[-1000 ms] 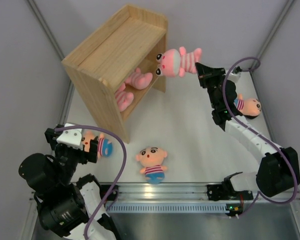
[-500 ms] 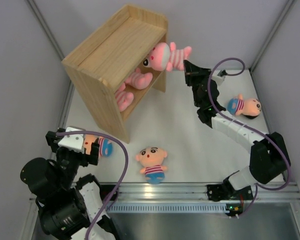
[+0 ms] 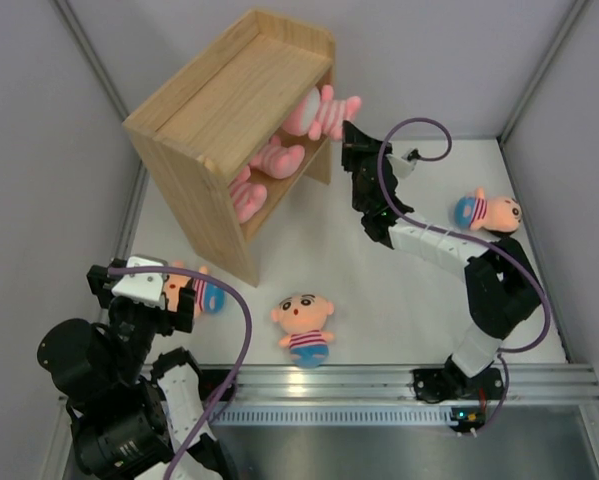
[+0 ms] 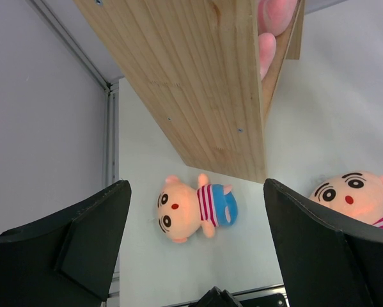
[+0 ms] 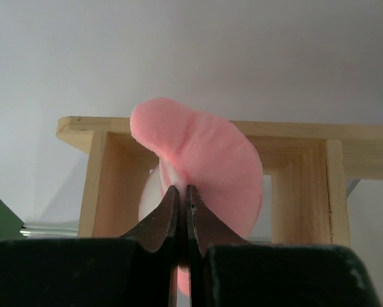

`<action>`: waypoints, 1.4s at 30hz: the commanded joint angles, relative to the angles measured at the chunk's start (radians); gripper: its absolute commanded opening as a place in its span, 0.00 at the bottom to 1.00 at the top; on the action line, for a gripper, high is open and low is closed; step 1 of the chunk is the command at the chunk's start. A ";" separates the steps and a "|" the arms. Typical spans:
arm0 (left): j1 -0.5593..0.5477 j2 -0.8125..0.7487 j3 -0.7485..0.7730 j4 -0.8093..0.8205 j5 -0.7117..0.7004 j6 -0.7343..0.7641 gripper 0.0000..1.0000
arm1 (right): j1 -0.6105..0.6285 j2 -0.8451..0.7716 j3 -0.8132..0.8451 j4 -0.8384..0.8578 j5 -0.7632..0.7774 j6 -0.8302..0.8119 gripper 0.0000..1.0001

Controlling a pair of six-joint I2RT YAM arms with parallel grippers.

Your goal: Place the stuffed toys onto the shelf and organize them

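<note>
Shelf (image 3: 229, 110) dead ahead of my right gripper (image 5: 181, 188), which is clamped on a pink toy (image 5: 197, 153), its head inside the opening. Two other pink toys (image 3: 277, 158) lie within. My left gripper (image 4: 194, 192) is spread, peach toy (image 4: 194, 208) beneath.

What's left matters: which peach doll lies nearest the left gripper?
The doll at the shelf's near corner, under the left gripper; the other two lie farther right.

Upper left in the top view, the shelf (image 3: 229, 100) is pale natural wood. The pink toy (image 3: 329, 108) at its opening is pink-and-white striped. Three peach dolls — centre doll (image 3: 304, 325), right doll (image 3: 491, 212), lower-left doll (image 3: 194, 293) — wear pink-striped shirts and blue shorts.
</note>
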 commanded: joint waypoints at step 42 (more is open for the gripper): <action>-0.059 -0.015 -0.012 0.020 -0.099 -0.013 0.91 | 0.109 -0.002 0.080 0.015 0.112 -0.445 0.77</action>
